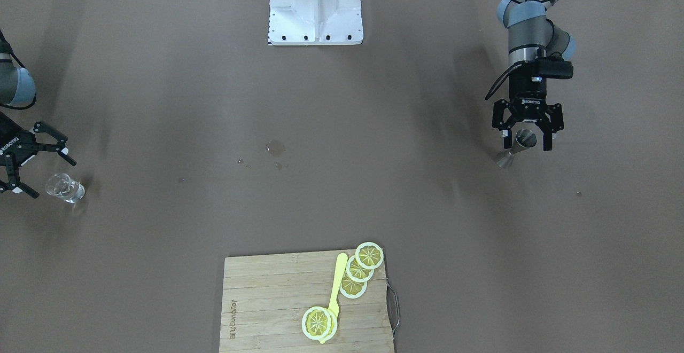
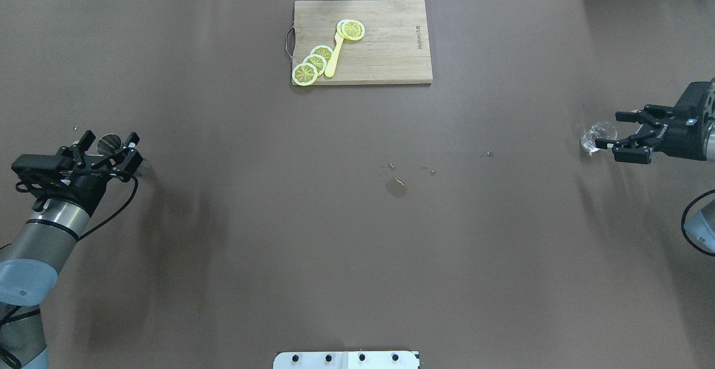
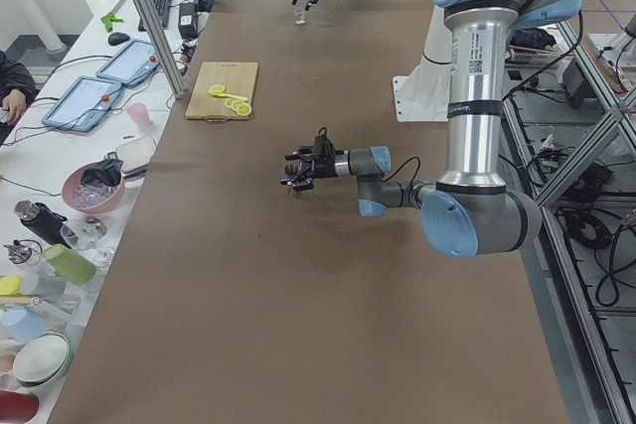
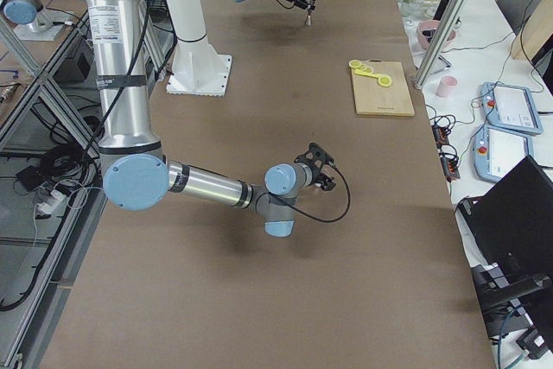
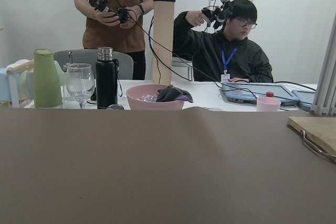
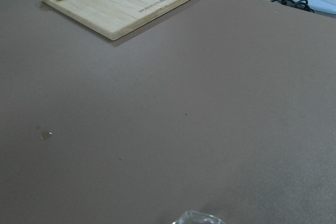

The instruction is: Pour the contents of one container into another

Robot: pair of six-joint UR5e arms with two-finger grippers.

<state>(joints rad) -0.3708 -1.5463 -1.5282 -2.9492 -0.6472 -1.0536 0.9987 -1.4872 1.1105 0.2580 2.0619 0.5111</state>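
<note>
Two hands are both spread wide, each with its thing between the fingers. The left hand (image 1: 526,144) lies low and level near the table's end on the robot's left. Its fingers sit either side of the jigger (image 1: 507,156), at the upper cone. Whether a pad touches the steel, I cannot tell. At the opposite end the right hand (image 2: 607,131) is just as low, with the glass (image 2: 592,137) between its fingertips on the table (image 2: 357,257).

The step in hand looks like the grasp itself. The left hand should close squarely at or just above the narrow waist, so the cone cannot slide out, and lift without tipping. No view shows whether the jigger is filled. The right hand should close gently, since the glass is round and smooth. The two things are well apart, so the pour probably belongs near the middle. A wet patch (image 1: 276,148) there suggests spills come easily. The cutting board (image 1: 307,302) is well clear.

The front-facing view gives the jigger's hourglass profile, while the overhead view shows little more than its round mouth. The right wrist view catches only the glass's rim at its bottom edge. The left wrist view shows neither jigger nor fingers, only table and people (image 5: 220,40) beyond.
</note>
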